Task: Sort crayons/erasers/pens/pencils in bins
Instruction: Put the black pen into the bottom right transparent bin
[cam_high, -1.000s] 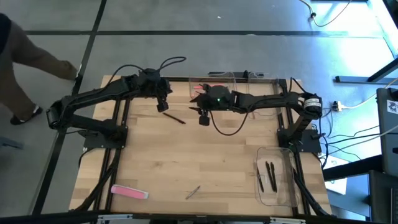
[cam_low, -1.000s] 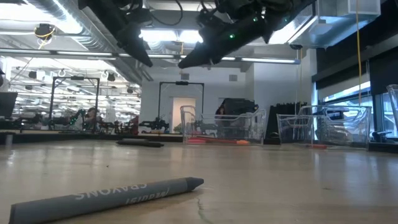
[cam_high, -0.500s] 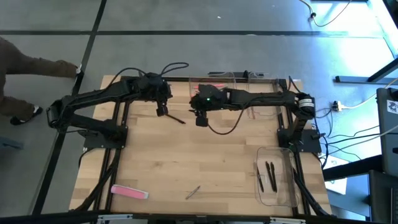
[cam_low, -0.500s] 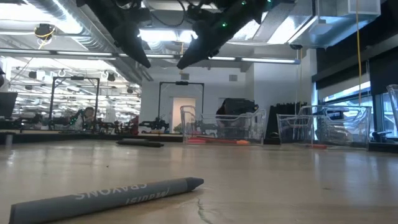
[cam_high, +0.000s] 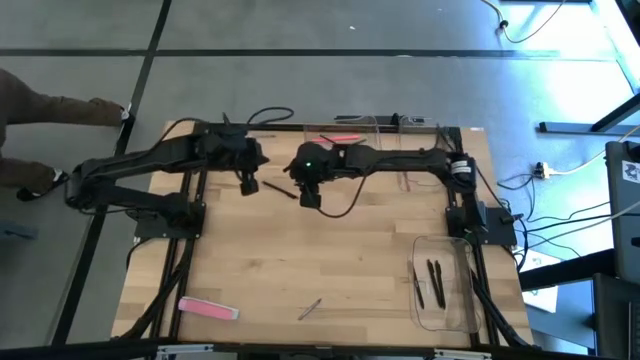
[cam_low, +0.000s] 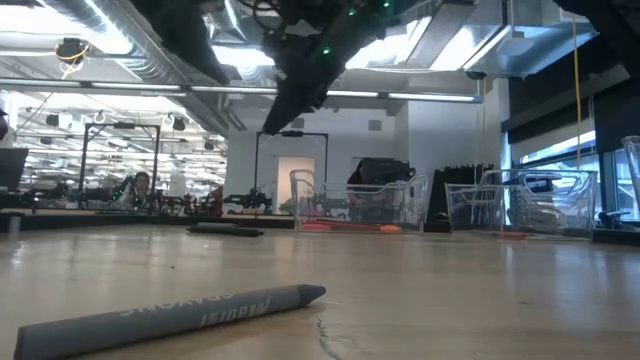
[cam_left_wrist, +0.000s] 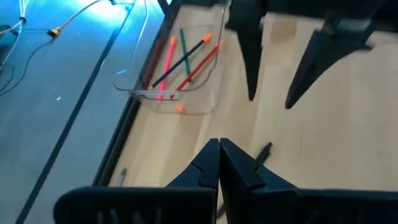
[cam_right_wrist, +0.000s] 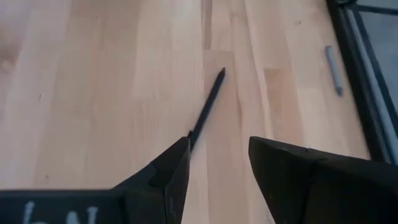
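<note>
Pale striped wood is shown across the table (cam_high: 330, 260). A pink eraser (cam_high: 208, 309) is seen at its near edge, beside a grey crayon (cam_low: 170, 318) stamped with lighter lettering. A black pen (cam_right_wrist: 206, 106) is picked out against the light planks. Clear bins are seen: one (cam_left_wrist: 177, 68) filled with pink, green, red and orange sticks, another (cam_high: 443, 283) with dark ones. Both arms are finished in black.

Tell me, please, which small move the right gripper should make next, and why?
Probably lower straight down. The right gripper is open above the table, with the dark pen lying just ahead of its fingertips, untouched. The left gripper is shut nearby.
</note>
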